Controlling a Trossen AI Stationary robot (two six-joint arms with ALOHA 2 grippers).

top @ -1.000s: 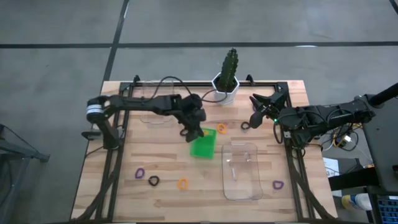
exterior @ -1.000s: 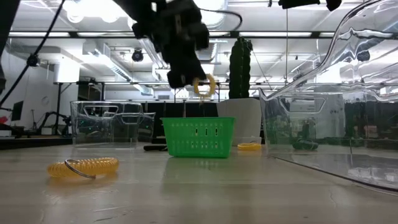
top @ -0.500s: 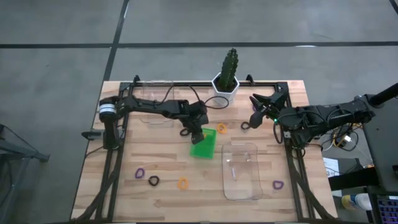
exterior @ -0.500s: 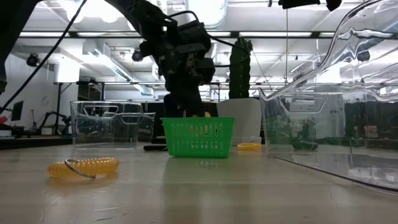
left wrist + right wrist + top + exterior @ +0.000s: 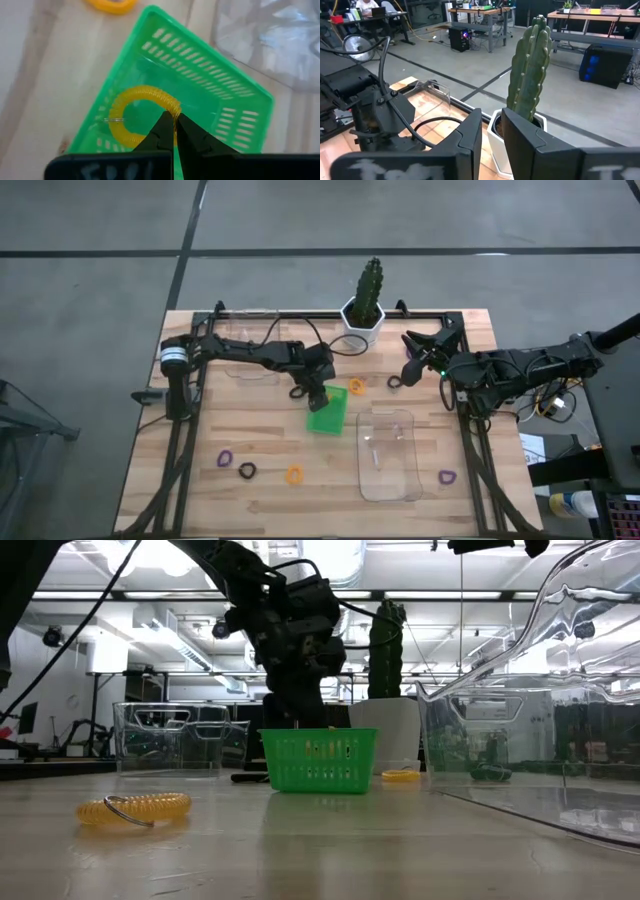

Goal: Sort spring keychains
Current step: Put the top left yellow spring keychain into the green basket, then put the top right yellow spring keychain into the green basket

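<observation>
The likeliest slip is at the release: the left gripper [image 5: 174, 131] has its jaws pinched on a yellow-orange spring keychain [image 5: 140, 117] down inside the green basket [image 5: 327, 411], and if the coil clings to a fingertip when the jaws part, it could ride back up and spill over the rim onto the tabletop [image 5: 270, 490]. The basket is light-looking plastic, so a nudge from the wrist might also skid or tip it. The left arm reaches from the left edge across the tabletop, its wrist bent down so the jaws point into the basket; in the low view the coil shows through the slotted wall, low inside. Other keychains wait on the tabletop: a purple one [image 5: 225, 457], a black one [image 5: 247, 470] and an orange one [image 5: 293, 475] near the front, another orange [image 5: 357, 385] just right of the basket, and a purple one [image 5: 446, 477] at the far right. The right gripper [image 5: 409, 357] hovers near the back right, facing the potted cactus [image 5: 366, 300], jaws nearly together and holding nothing.
</observation>
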